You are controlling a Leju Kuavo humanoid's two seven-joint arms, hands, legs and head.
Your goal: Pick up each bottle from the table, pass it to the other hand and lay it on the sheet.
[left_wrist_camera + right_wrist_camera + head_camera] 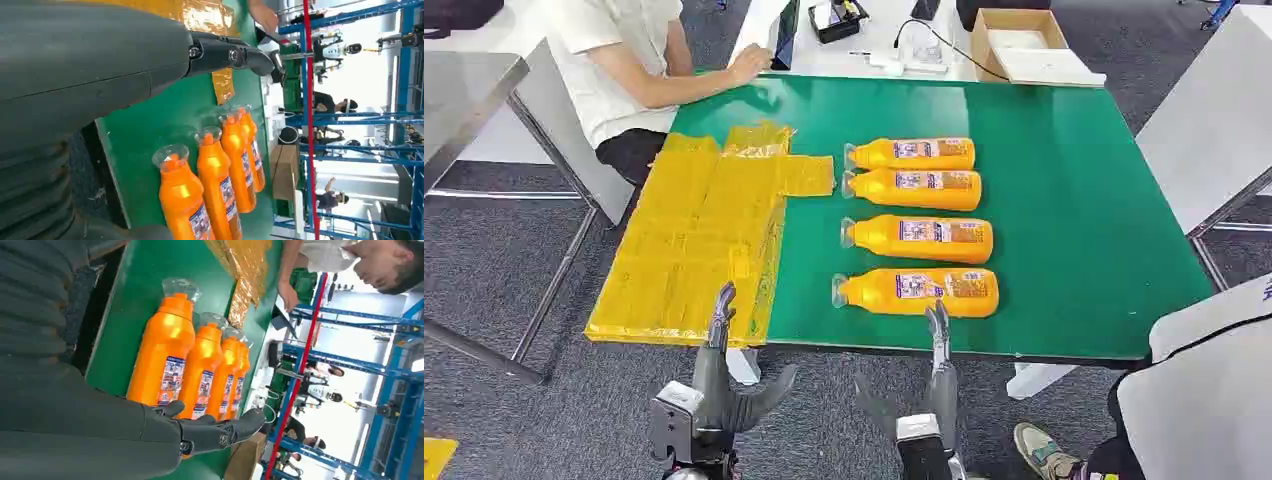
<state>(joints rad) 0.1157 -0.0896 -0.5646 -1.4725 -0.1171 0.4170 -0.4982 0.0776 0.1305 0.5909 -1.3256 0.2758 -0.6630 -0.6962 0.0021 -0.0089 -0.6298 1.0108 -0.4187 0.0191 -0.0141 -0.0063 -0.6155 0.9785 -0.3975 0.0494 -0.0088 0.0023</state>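
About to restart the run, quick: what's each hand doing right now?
Left hand: open, holding nothing, near the yellow plastic sheet.
Right hand: open, empty, just short of the nearest orange bottle.

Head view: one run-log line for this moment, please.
bottles: four lying on table, untouched | sheet: bare | left hand: open | right hand: open

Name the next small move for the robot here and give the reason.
Probably the right hand should reach forward and close on the nearest bottle. All four bottles lie on the green table, none on the yellow sheet, and both hands hover open at the near edge; the right one is directly before that bottle, while the left hand faces the sheet.
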